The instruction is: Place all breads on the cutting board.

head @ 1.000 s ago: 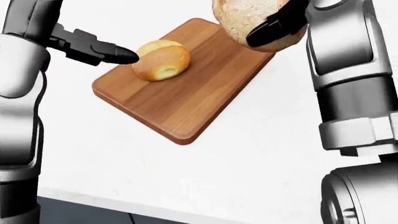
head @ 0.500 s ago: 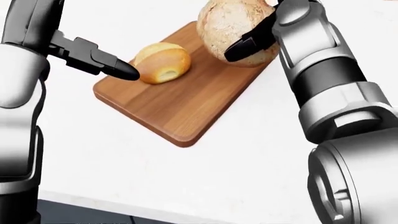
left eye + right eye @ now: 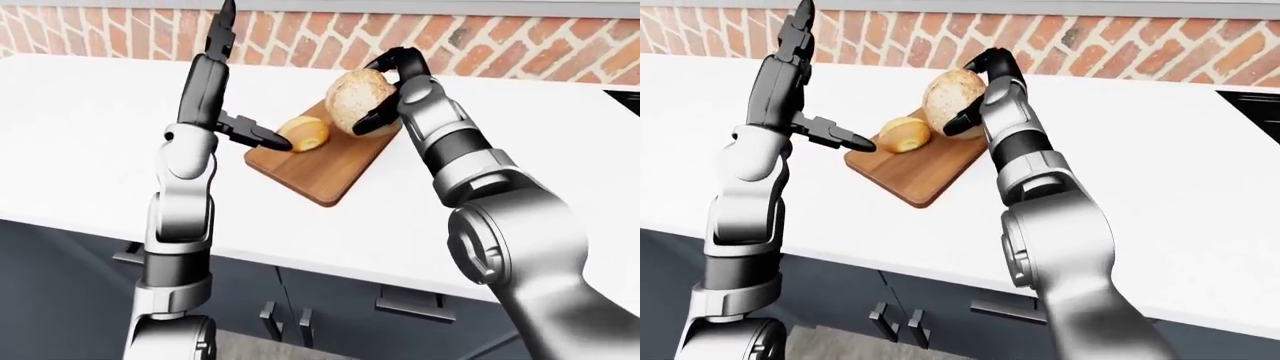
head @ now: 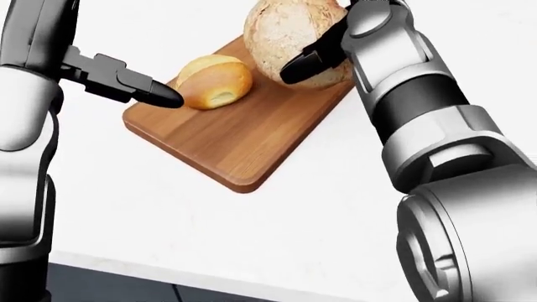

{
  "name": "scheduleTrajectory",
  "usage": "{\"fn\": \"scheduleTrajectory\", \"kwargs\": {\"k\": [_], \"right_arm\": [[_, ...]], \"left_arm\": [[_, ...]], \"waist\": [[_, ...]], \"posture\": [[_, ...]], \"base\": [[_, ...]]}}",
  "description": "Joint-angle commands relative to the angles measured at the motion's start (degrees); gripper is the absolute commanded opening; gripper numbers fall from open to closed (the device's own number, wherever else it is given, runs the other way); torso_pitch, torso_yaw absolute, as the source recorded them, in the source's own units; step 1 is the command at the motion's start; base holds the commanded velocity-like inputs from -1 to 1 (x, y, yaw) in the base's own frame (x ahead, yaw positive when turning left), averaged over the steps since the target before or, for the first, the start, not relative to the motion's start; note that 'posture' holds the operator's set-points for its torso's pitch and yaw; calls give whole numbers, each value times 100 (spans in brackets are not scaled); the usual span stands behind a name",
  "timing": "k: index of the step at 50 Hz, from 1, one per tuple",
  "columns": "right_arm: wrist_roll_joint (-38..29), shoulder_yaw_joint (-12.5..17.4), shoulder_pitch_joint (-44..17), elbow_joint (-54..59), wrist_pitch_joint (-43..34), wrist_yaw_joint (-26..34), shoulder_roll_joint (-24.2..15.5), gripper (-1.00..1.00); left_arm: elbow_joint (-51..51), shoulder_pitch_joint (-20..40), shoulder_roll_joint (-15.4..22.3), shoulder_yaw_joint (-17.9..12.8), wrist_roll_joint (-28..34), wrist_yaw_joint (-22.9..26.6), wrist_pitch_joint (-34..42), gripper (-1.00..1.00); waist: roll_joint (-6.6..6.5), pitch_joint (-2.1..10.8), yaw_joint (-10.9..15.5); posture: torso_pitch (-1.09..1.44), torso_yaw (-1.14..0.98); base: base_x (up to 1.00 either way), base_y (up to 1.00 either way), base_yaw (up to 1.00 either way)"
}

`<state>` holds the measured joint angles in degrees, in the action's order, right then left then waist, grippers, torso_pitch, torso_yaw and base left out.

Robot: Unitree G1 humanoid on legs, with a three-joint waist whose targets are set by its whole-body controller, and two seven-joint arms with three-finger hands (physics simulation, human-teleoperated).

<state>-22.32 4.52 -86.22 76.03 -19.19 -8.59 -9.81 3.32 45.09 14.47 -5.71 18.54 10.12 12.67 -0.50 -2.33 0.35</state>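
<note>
Head view: right hand (image 4: 323,53) clenched around round loaf (image 4: 281,38), poised over far end of cutting board (image 4: 226,141); left hand (image 4: 126,82) spread open, one fingertip against small bun (image 4: 216,82) lying on board.

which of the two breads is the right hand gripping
The large round floury loaf, over the cutting board's top end; the right hand's fingers wrap it. The small golden bun lies free, only touched by a left fingertip.

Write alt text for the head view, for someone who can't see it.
The robot's right hand grips a large round loaf over the top end of a wooden cutting board on a white counter. A small golden bun lies on the board, with a left hand fingertip at its side.
</note>
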Motion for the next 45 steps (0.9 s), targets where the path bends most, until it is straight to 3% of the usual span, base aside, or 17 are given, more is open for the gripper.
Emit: {"fn": "scheduleTrajectory", "kwargs": {"k": [1, 5, 7, 8, 12, 15, 20, 22, 23, 32, 45], "right_arm": [[-38, 3, -243, -230, 168, -94, -64, -100], [-46, 11, -272, -223, 171, -113, -43, -100], [-55, 14, -252, -209, 185, -132, -47, -62], [-58, 15, -243, -204, 194, -132, -46, -55], [-58, 22, -223, -200, 204, -126, -30, -54], [-80, 10, -213, -197, 203, -111, -28, -29], [-97, 10, -175, -193, 228, -77, -21, -25], [-104, 4, -162, -196, 242, -27, -13, 22], [-106, 4, -157, -196, 251, -21, -12, 23], [-105, 1, -102, -191, 402, 120, 14, 92], [-154, -14, -64, -238, 396, 223, -95, 100]], "left_arm": [[-180, 196, 55, -49, -5, -82, -163, 100], [-203, 197, 52, -45, -12, -90, -166, 100], [-272, 184, 55, -44, -6, -73, -122, 100], [-276, 181, 58, -46, -7, -73, -124, 100], [-242, 193, 62, -49, -10, -92, -156, 100], [-244, 193, 64, -48, -11, -99, -162, 100], [-271, 203, 68, -55, -14, -112, -145, 100], [-255, 208, 70, -54, -12, -126, -160, 100], [-236, 207, 71, -54, -14, -135, -181, 100], [-173, 203, 70, -55, 15, -204, -226, 100], [-28, 175, 45, -28, 36, -278, -367, 100]], "waist": [[-13, 191, -4], [-13, 196, -2], [-15, 196, -2], [-15, 196, -4], [-14, 197, -3], [-16, 202, -4], [-18, 205, -4], [-17, 206, -5], [-17, 206, -6], [-24, 213, -11], [-15, 219, -8]], "posture": [[0, 0], [0, 0], [0, 0], [0, 0], [0, 0], [0, 0], [0, 0], [0, 0], [0, 0], [0, 0], [0, 0]], "base": [[0, 0, 0], [0, 0, 0], [0, 0, 0], [0, 0, 0], [0, 0, 0], [0, 0, 0], [0, 0, 0], [0, 0, 0], [0, 0, 0], [0, 0, 0], [0, 0, 0]]}}
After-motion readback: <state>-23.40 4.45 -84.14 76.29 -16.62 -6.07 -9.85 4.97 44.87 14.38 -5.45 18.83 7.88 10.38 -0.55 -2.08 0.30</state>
